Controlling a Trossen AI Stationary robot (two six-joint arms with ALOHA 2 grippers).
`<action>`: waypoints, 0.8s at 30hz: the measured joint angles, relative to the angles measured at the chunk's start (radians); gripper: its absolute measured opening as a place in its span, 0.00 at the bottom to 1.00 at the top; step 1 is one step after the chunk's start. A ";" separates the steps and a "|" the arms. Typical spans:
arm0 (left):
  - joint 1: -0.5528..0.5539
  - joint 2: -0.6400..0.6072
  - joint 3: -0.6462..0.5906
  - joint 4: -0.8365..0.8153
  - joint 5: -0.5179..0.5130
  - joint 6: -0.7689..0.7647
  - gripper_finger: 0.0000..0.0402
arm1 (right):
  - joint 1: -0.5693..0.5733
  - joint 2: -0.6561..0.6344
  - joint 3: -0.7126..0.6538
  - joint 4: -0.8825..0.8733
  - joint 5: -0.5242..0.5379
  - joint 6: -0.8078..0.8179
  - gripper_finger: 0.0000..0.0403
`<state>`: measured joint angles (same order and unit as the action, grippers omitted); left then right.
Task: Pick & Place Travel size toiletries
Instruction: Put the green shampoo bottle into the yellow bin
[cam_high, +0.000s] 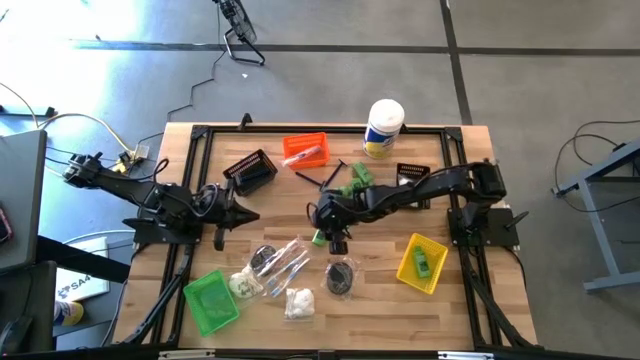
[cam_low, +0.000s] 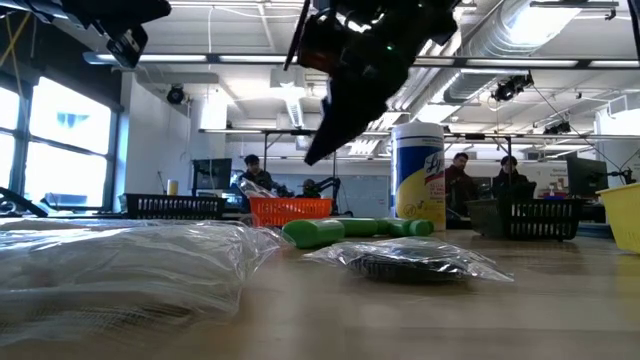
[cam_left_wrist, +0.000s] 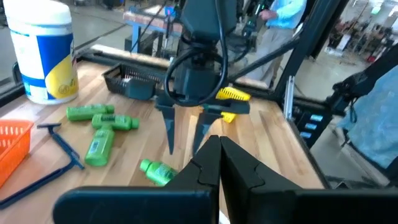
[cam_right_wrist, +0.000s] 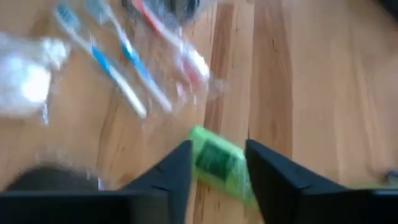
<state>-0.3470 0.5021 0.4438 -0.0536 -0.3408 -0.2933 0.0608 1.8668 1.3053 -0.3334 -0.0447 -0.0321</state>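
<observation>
A bright green mini bottle (cam_right_wrist: 217, 163) lies on its side on the wooden table (cam_high: 470, 310), just below my right gripper (cam_right_wrist: 217, 144). That gripper is open and slants down over the table's middle (cam_high: 324, 230), one finger on either side of the bottle and a little above it. The left wrist view shows its fingertips (cam_left_wrist: 172, 146) clear of the bottle (cam_left_wrist: 157, 172). Three more green bottles (cam_high: 356, 178) lie farther back. My left gripper (cam_high: 236, 213) waits shut at the left, above the table.
Clear-wrapped toothbrush packets (cam_high: 285, 262), bags of white puffs (cam_high: 298, 303) and dark round bundles (cam_high: 341, 277) lie near the front. Around them stand an orange bin (cam_high: 305, 150), two black bins (cam_high: 250, 172), a yellow bin (cam_high: 422, 262), a green bin (cam_high: 212, 300) and a white canister (cam_high: 383, 128).
</observation>
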 joint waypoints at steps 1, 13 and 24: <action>0.000 0.000 0.000 -0.009 0.000 0.000 0.00 | -0.001 0.003 0.000 -0.003 -0.003 -0.005 0.44; 0.000 0.010 0.000 -0.010 -0.002 0.000 0.00 | 0.000 0.088 -0.002 -0.009 -0.010 -0.154 0.67; 0.000 0.013 0.000 -0.010 -0.008 0.000 0.00 | -0.017 0.152 -0.001 0.024 -0.083 -0.215 0.66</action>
<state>-0.3470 0.5146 0.4438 -0.0633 -0.3489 -0.2935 0.0438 2.0190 1.3047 -0.3089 -0.1281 -0.2466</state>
